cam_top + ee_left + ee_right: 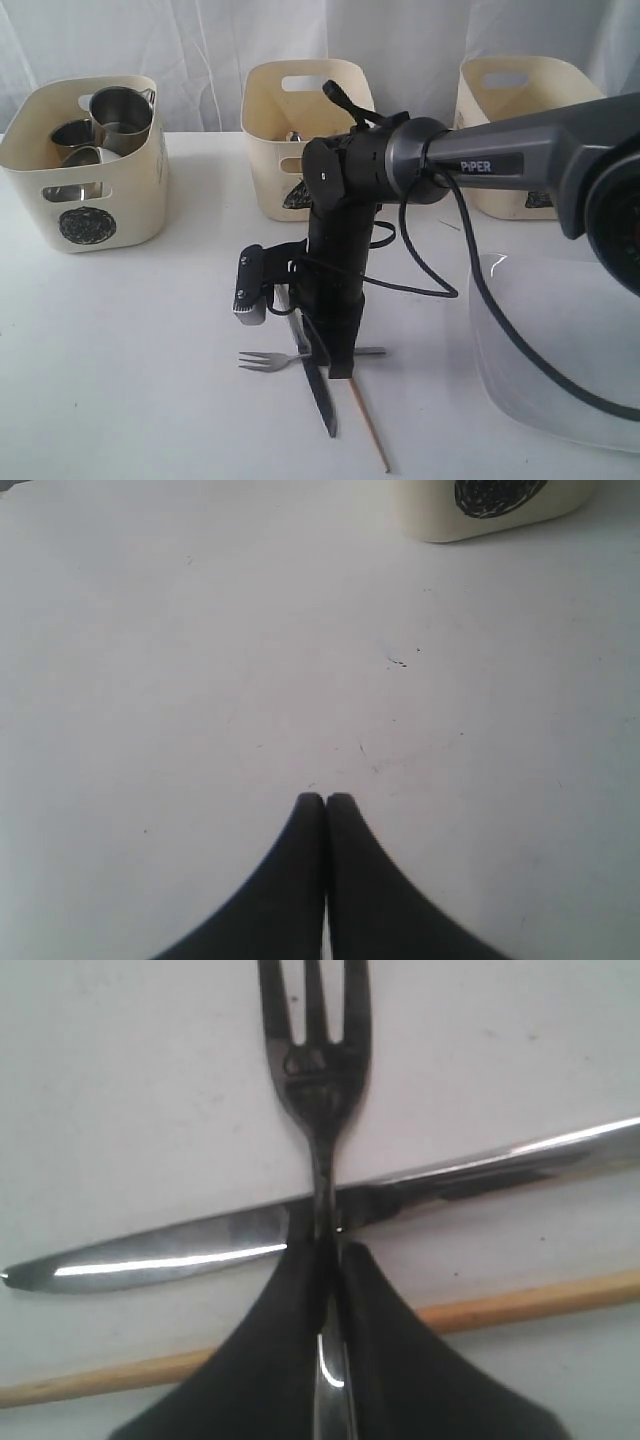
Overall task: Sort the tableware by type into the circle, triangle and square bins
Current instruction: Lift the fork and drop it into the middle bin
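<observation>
My right gripper (328, 1250) is shut on the handle of the steel fork (315, 1070), which lies across the knife (160, 1255), with a wooden chopstick (520, 1305) beside them. In the exterior view the right gripper (340, 365) stands straight down on the table over the fork (262, 360), knife (322, 390) and chopstick (370, 430). The circle bin (140, 190) at the left holds two steel mugs (122, 112) and a steel bowl (85, 157). My left gripper (325, 800) is shut and empty above bare table near the circle bin (440, 520).
Two more cream bins stand at the back, one in the middle (265, 150) and one at the right (500, 150), their marks mostly hidden by the arm. A large white plate (560, 350) lies at the right, crossed by the arm's black cable.
</observation>
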